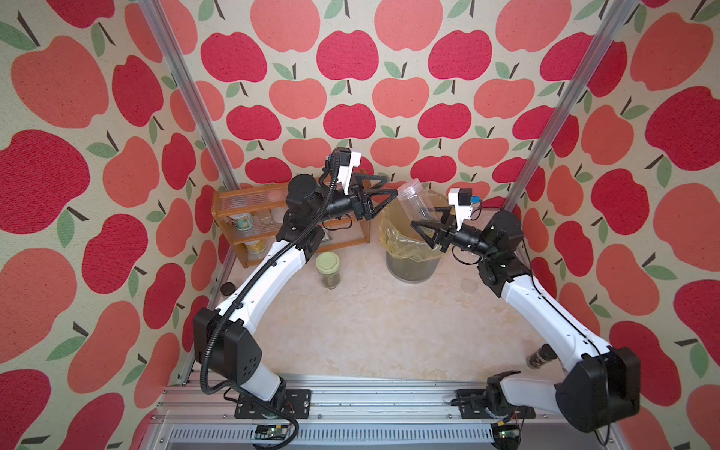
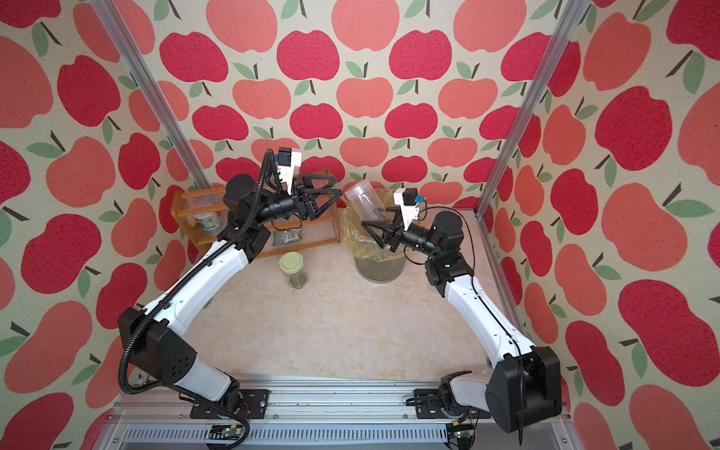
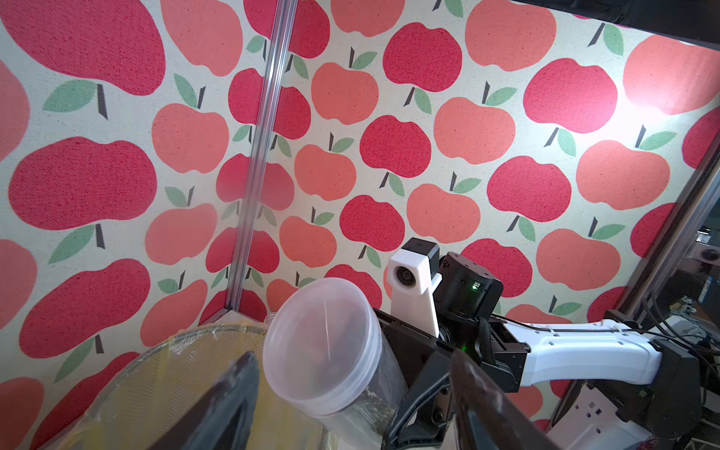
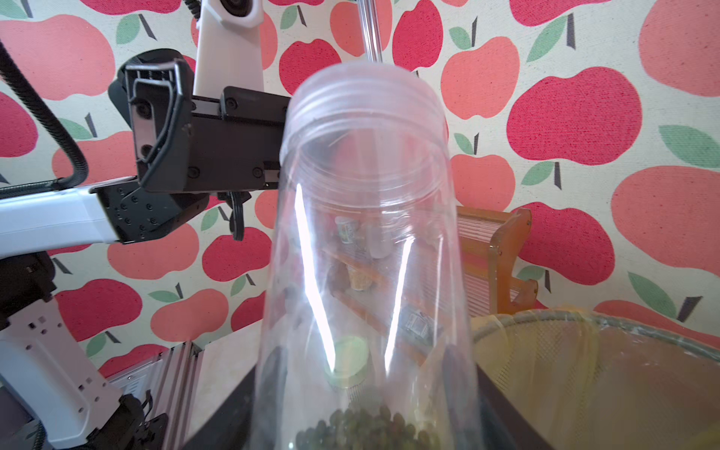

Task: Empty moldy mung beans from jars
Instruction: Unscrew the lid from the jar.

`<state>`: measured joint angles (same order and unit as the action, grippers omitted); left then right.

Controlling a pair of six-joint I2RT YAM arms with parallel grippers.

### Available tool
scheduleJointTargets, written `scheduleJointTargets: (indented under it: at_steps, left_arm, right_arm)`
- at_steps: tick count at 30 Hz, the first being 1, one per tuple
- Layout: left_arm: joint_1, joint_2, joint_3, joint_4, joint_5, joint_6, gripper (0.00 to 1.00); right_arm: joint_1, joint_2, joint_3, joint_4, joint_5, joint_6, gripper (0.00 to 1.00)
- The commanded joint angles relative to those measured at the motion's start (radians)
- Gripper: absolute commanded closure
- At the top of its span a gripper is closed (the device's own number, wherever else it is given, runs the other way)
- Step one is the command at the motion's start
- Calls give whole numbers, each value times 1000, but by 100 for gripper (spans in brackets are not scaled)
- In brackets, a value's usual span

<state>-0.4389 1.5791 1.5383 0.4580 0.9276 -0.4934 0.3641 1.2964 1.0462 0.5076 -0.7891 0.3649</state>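
Observation:
My right gripper (image 1: 428,228) (image 4: 362,409) is shut on the lower body of a clear cylinder jar (image 1: 415,198) (image 2: 364,198) (image 4: 366,233), held tilted over the bin (image 1: 413,269). A few mung beans (image 4: 366,428) sit at the jar's bottom between the fingers. A translucent screw lid (image 3: 323,343) seems to cover its raised end. My left gripper (image 1: 392,186) (image 3: 352,356) is open, its fingers (image 3: 237,389) on either side of that end, apart from it. A squat glass jar with a pale green lid (image 1: 328,269) (image 2: 293,269) stands on the table, beans inside.
The bin holds a yellow bag (image 3: 187,350) (image 4: 584,350). A wooden rack (image 1: 249,195) with tubs and a packet stands at the back left. A small dark cap (image 1: 226,288) lies by the left wall. A slim cylinder (image 1: 539,356) is partly hidden behind the right arm.

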Motion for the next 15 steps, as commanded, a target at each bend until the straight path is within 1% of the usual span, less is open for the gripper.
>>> scheduleJointTargets:
  at_steps: [1,8,12,15]
  left_arm:
    - [5,29,40,60,67,22,21]
    - [21,87,49,188,120,-95,21]
    - [19,109,51,244,130,-125,21]
    - [11,126,76,239,133,-129,21]
  right_arm:
    - [-7,15,41,133,-90,91,59]
    - [-7,38,37,199,-109,127,59]
    - [-2,51,40,213,-112,129,59]
    - [6,63,50,197,-110,105,59]
